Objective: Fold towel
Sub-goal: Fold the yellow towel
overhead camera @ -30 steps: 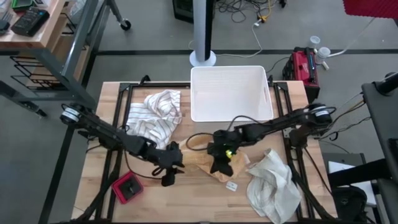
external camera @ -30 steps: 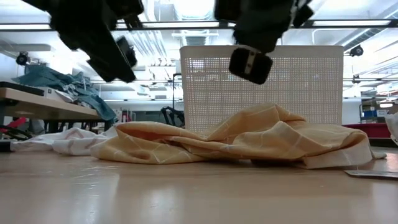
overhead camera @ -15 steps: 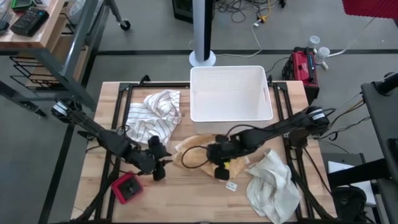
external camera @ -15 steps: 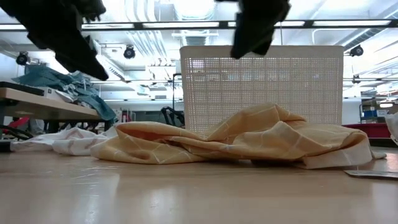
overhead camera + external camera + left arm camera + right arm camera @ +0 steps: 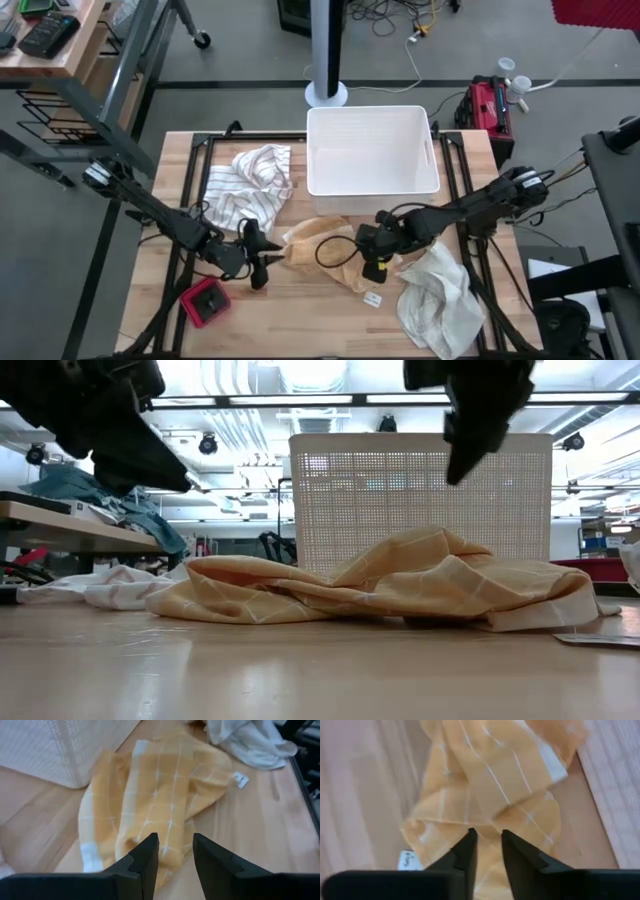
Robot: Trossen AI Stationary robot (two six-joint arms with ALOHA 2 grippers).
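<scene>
The yellow checked towel (image 5: 335, 255) lies crumpled on the wooden table, just in front of the white basket; it also shows in the low view as a rumpled heap (image 5: 400, 585). My left gripper (image 5: 262, 262) hovers open off the towel's left end (image 5: 173, 845), above the table. My right gripper (image 5: 376, 266) hangs open over the towel's right part, pointing steeply down (image 5: 488, 840), with nothing between its fingers. Neither gripper touches the towel (image 5: 490, 775).
A white basket (image 5: 372, 150) stands behind the towel. A striped cloth (image 5: 245, 185) lies at the far left and a cream cloth (image 5: 440, 300) at the near right. A red object (image 5: 205, 302) sits near the left front, and a small tag (image 5: 373, 298) lies by the towel.
My right gripper has gone from just above the towel's top toward the table's right edge, tipping to point more steeply down. My left gripper has drawn back toward the table's left edge. The towel has stayed where it lay.
</scene>
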